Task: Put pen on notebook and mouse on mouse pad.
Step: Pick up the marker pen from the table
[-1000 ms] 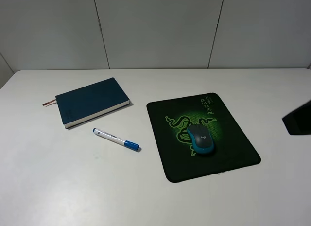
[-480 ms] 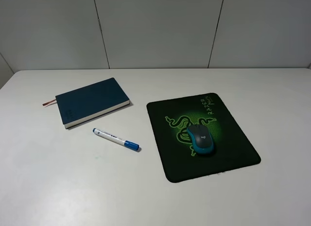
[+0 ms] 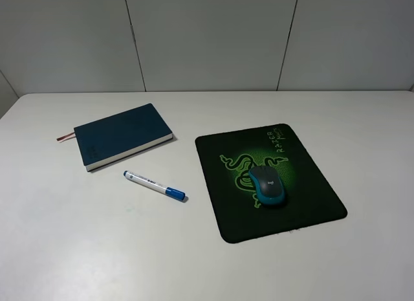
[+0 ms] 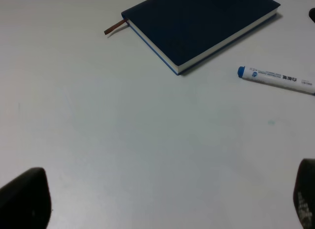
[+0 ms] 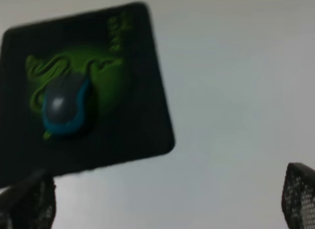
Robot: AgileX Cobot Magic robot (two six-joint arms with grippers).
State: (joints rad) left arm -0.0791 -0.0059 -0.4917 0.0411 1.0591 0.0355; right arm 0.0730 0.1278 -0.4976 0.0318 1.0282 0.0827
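Although the pen (image 3: 154, 185) belongs on the notebook (image 3: 121, 135), it lies flat on the white counter (image 3: 77, 249), near the book's 5 o'clock corner but apart from it. Its blue cap (image 3: 174, 195) points toward 4 o'clock, near the left edge of the mouse pad (image 3: 314, 204) without touching it. The notebook is closed, its dark blue cover up and its white page edges facing the front of the counter. A reddish-brown ribbon bookmark (image 3: 65, 137) sticks out at its 9 o'clock end. The mouse (image 3: 267, 186), dark grey on top with teal sides, sits on the black mouse pad, over the lower part of the green snake logo (image 3: 240, 170). Green lettering (image 3: 277, 141) runs along the pad toward its 1 o'clock corner. From the pad, the pen is at 9 o'clock and the notebook at 10 o'clock.

Neither arm appears in the high view. In the left wrist view the left jaws stand wide apart, with only the dark fingertips (image 4: 24, 199) in shot, and they hold and touch nothing; bare counter lies between them, with the notebook and pen beyond. The right jaws are spread just as wide and are also empty. Their meshed fingertips (image 5: 298, 194) frame a blurred stretch of counter, with the pad and mouse beyond.
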